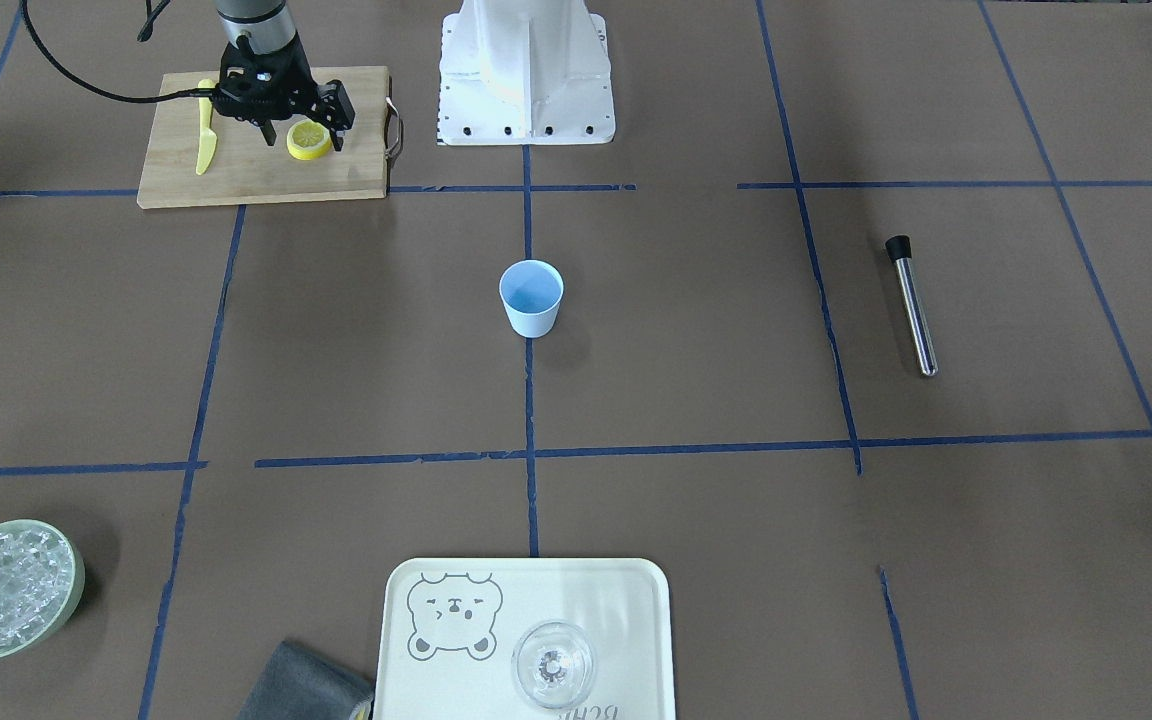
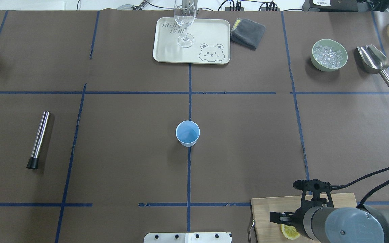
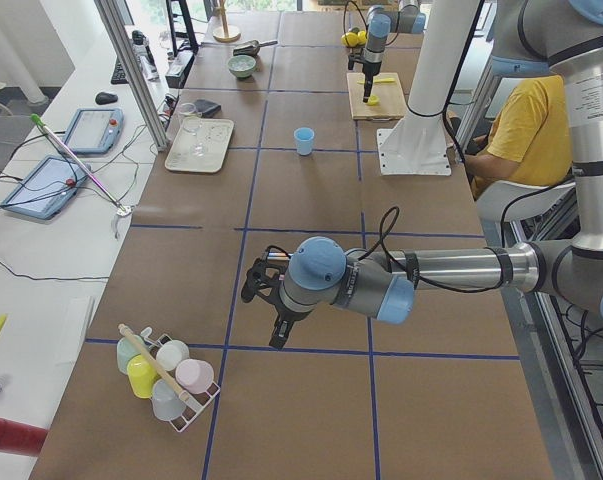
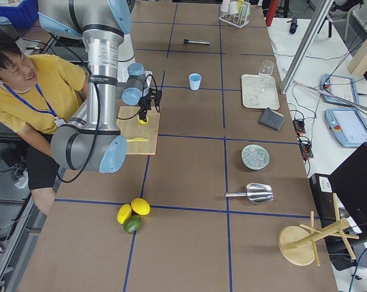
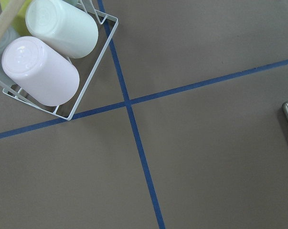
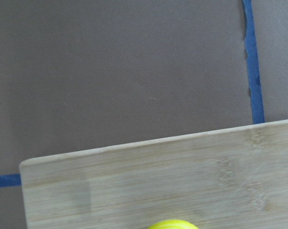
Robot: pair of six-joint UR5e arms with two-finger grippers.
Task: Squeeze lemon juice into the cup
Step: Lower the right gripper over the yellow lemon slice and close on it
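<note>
The lemon slice (image 1: 311, 146) lies on a wooden cutting board (image 1: 236, 180) at the robot's right side; it also shows in the overhead view (image 2: 289, 232), half hidden under the wrist. My right gripper (image 1: 302, 135) is open and low over the board, one finger on each side of the slice. I cannot tell if the fingers touch it. The light-blue cup (image 1: 531, 298) stands upright and alone at the table's middle (image 2: 187, 133). My left gripper (image 3: 266, 300) hovers far off near a cup rack; it is open.
A yellow plastic knife (image 1: 204, 140) lies on the board left of the slice. A steel muddler (image 1: 913, 305), a tray (image 1: 436, 680) with a stemmed glass (image 1: 553, 665), a bowl of ice (image 1: 6, 590) and a grey cloth (image 1: 301, 690) sit around the table. The rack of cups (image 3: 166, 375) is near my left gripper.
</note>
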